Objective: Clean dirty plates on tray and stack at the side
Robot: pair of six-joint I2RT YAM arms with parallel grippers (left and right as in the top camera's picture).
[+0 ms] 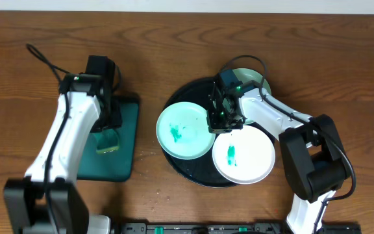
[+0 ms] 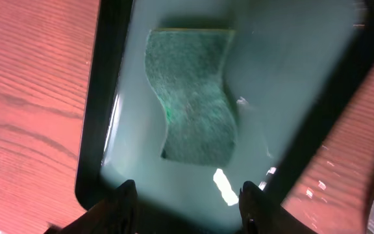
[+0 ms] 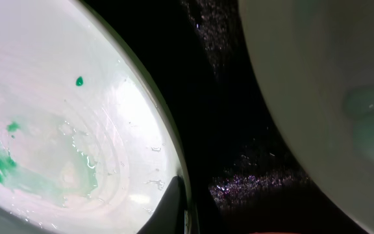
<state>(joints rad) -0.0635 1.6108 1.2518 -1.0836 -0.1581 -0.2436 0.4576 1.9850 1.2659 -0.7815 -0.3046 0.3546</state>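
Note:
On the black round tray (image 1: 190, 170) lie a mint-green plate (image 1: 186, 130) with teal smears, a white plate (image 1: 244, 155) with one smear, and a second mint-green plate (image 1: 257, 79) at the back, partly hidden by the right arm. My right gripper (image 1: 220, 121) is shut on the smeared mint plate's right rim. In the right wrist view one finger (image 3: 174, 203) lies on that plate (image 3: 57, 110) just inside the rim, and the other finger is hidden against the tray (image 3: 226, 110). My left gripper (image 2: 188, 203) stands open above the teal tray, empty.
A green sponge (image 2: 193, 97) lies on the small teal rectangular tray (image 1: 125, 140) at the left, just ahead of the left fingers (image 2: 127, 195). The white plate (image 3: 323, 71) overhangs the black tray's front right rim. Bare wooden table surrounds both trays.

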